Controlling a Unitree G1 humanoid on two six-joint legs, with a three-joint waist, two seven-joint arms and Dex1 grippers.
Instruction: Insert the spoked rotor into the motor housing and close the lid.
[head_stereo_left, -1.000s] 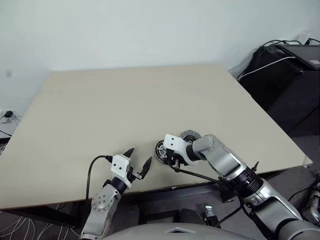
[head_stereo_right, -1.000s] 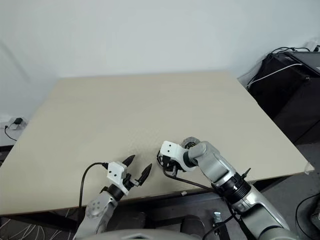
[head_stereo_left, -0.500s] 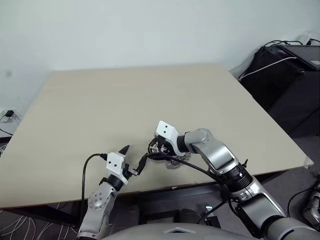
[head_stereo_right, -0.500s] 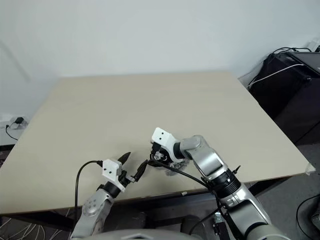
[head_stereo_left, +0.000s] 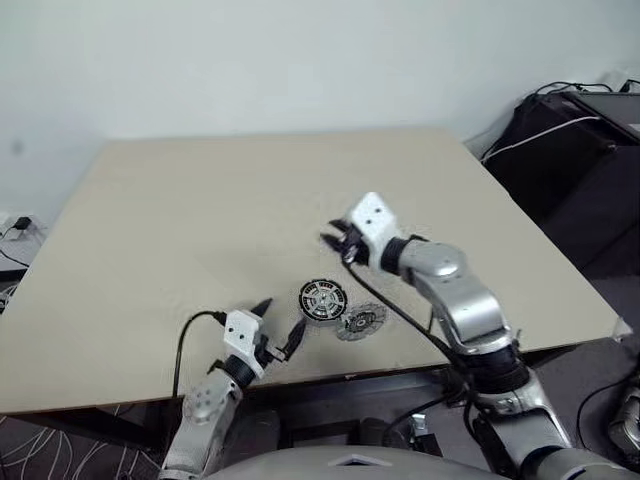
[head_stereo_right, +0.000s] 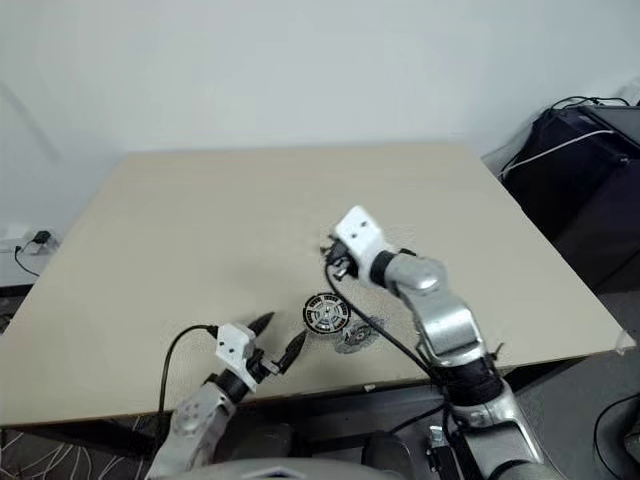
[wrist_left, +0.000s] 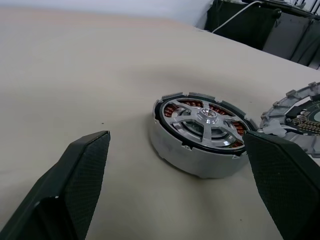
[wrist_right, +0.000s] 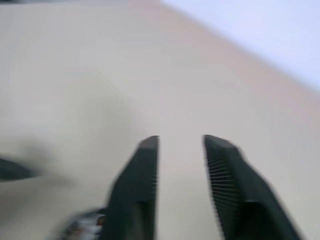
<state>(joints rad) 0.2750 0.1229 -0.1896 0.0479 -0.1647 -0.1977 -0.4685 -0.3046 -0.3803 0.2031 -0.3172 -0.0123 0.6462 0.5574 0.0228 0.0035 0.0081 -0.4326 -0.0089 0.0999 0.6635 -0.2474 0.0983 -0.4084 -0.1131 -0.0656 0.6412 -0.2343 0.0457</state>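
Observation:
The motor housing (head_stereo_left: 322, 299) rests on the table (head_stereo_left: 220, 210) near its front edge. Reddish copper windings show round the spoked rotor (wrist_left: 202, 122), which sits inside the housing (wrist_left: 197, 150). Right beside it, toward my right, the pale scalloped lid (head_stereo_left: 360, 322) lies flat on the table, apart from the housing. My left gripper (head_stereo_left: 281, 316) hovers low just in front of the housing, open, its fingers (wrist_left: 80, 180) spread wide. Raised above the table behind the housing, my right gripper (head_stereo_left: 333, 241) has its fingers (wrist_right: 142, 170) slightly apart with nothing between them.
A black cable (head_stereo_left: 400, 315) from my right wrist hangs over the table beside the lid. The table's front edge (head_stereo_left: 330, 378) runs close behind my left gripper. Black cases with cables (head_stereo_left: 570, 130) stand past the table's right side.
My right gripper has let go at the housing and swung up and away toward the back. The housing with the rotor and the lid now lie uncovered. The left gripper stays put.

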